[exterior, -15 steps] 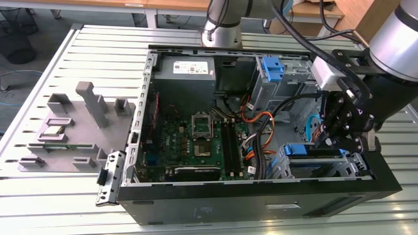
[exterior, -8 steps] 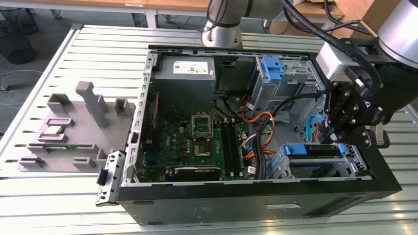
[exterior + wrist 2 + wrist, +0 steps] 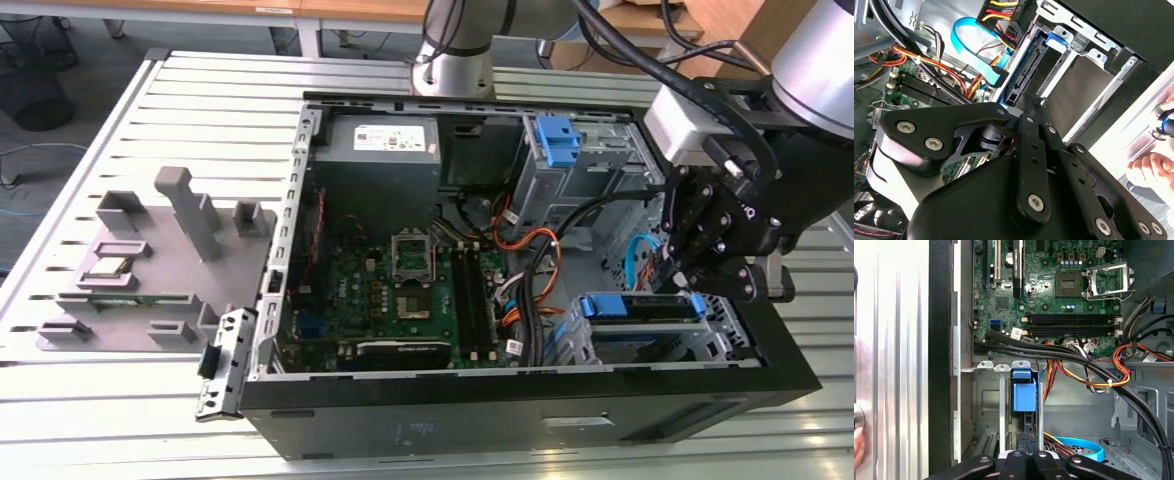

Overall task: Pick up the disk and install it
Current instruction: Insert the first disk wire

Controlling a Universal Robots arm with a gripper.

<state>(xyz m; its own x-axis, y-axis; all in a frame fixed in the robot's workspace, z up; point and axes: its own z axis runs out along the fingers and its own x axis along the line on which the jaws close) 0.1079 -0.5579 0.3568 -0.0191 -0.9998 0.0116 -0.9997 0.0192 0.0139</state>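
The disk sits on edge in the drive bay at about 4 o'clock in the open case, as the exterior view shows it, its blue carrier tab uppermost and the bay's rails close on both sides; the claw is right at the disk's exposed end, drawn shut or very nearly so, and I cannot tell whether it pinches the edge or only bears against it; I judge the disk dense for its size and quite rigid, with smooth metal faces that would slip under a light pinch, while the plastic carrier around it would flex and its tab would bend if used as a handle; it is also likely sensitive to knocks and has a connector edge that should not take any load; the safest hold looks to be across the two flat metal faces, near the middle, clear of tab and connector; the room is tight: a bundle of cables runs just beside the bay, a spare blue bracket sits at 1 o'clock, the power supply at 11 o'clock and the motherboard fills the middle; the case rests on a slatted metal surface with a grey fixture at 9 o'clock, well apart; a person's hand lies just outside the case wall near the bay.
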